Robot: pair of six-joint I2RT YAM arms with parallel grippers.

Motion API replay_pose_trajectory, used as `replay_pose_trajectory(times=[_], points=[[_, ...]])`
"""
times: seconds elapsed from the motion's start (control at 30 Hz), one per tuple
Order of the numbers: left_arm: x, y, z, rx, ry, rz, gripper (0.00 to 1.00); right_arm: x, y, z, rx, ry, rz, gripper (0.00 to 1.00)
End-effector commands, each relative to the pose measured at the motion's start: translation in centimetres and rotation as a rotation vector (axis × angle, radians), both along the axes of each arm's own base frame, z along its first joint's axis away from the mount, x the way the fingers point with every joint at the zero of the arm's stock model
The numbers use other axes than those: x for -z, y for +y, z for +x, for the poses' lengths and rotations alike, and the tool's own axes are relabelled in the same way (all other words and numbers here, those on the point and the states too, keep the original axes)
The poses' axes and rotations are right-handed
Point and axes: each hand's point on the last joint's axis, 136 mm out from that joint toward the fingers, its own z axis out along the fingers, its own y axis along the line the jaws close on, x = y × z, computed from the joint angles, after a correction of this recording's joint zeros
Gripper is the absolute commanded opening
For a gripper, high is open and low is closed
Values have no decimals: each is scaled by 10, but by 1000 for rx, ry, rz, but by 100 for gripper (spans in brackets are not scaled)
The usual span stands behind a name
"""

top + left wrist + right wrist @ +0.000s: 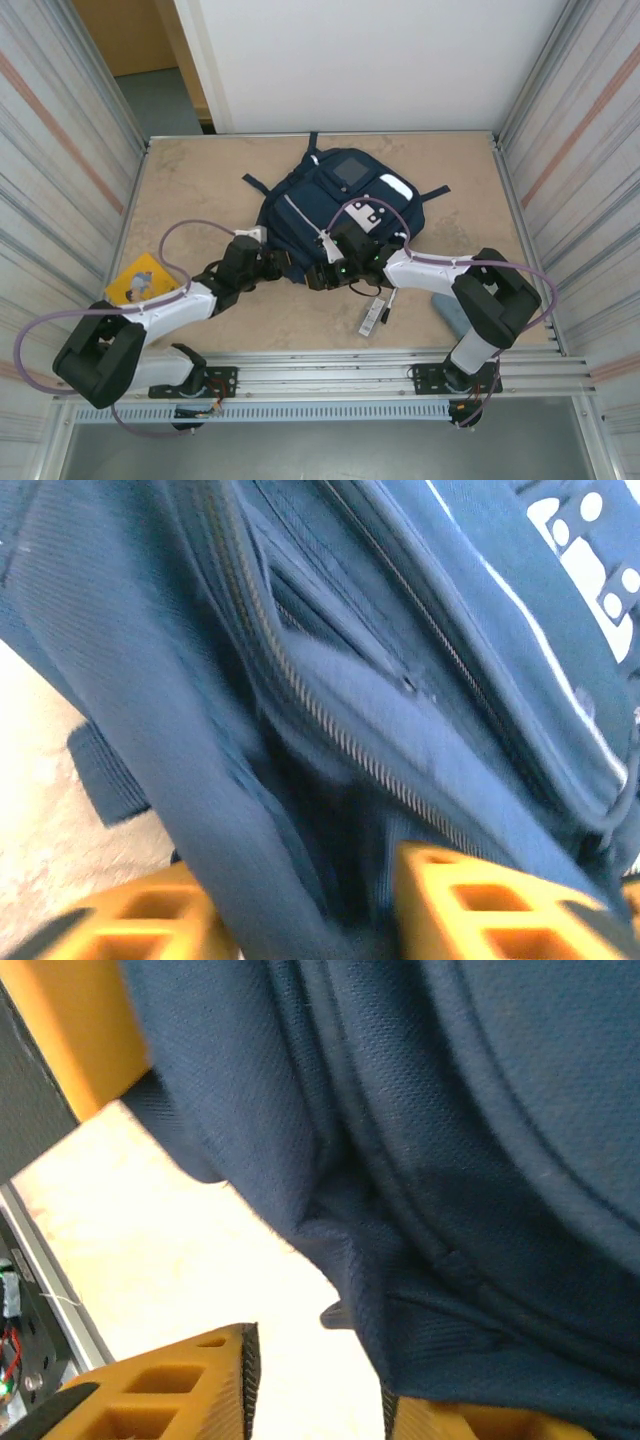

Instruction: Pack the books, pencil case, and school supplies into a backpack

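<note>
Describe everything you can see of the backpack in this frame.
The backpack is navy woven fabric, lying flat in the middle of the table with its front up. It has a square grey panel, a white patch, thin pale stripes and dark straps splayed outward. Up close, a zipper runs diagonally along a dark fold. Its near edge is rumpled, where the left claw and right claw stand with fingers apart and fabric between them.

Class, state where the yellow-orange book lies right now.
In the top external view, the yellow-orange book lies flat on the near-left part of the table, beside the left arm and well left of the backpack.
</note>
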Motion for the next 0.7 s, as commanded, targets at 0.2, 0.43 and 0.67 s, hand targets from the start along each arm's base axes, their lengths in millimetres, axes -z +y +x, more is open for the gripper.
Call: replay_pose_trajectory(times=[0.2,0.43,0.67], points=[[-26,-1,-59,160,0,-30,63,-79,-47,18,4,-223,-99,60],[-28,-41,-89,308,-22,30,56,-85,-123,53,310,-298,-190,62],[-8,-87,-81,264,41,215,58,-117,-172,60,496,-409,-135,66]])
